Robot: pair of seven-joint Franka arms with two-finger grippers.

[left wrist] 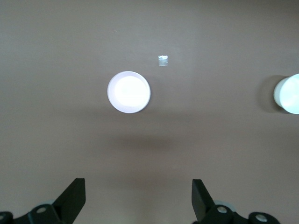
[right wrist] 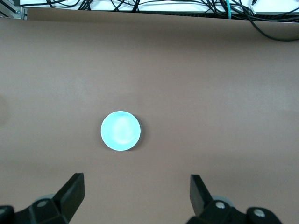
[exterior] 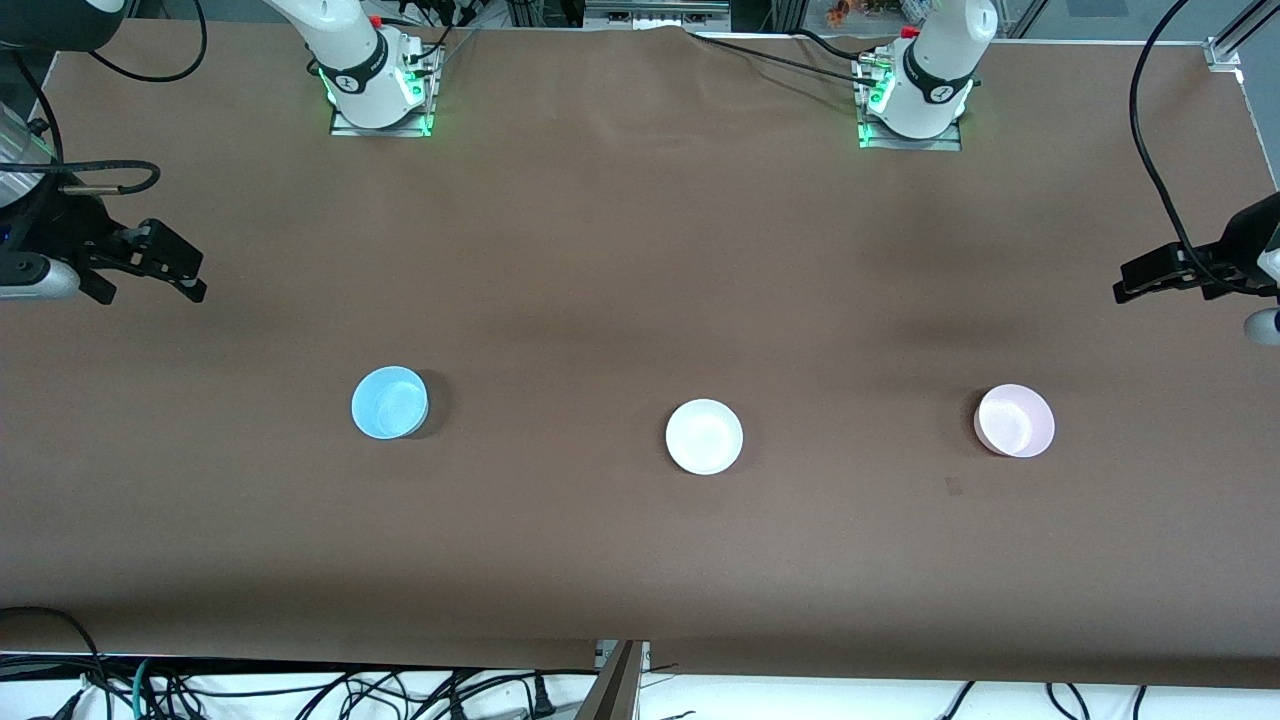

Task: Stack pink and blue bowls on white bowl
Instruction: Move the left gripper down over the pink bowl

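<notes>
Stacking not yet begun: left gripper [exterior: 1125, 290] and right gripper [exterior: 190, 285] hanging wide, empty; next, descending on pink bowl [exterior: 1015, 420] or blue bowl [exterior: 389, 402] for white bowl [exterior: 704, 436].

Brown table cover [exterior: 620, 250] under even light; tangled black cables [exterior: 300, 690] along near edge

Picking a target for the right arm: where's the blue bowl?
The blue bowl sits on the table toward the right arm's end, beside the white bowl, with nothing stacked in it.
</notes>
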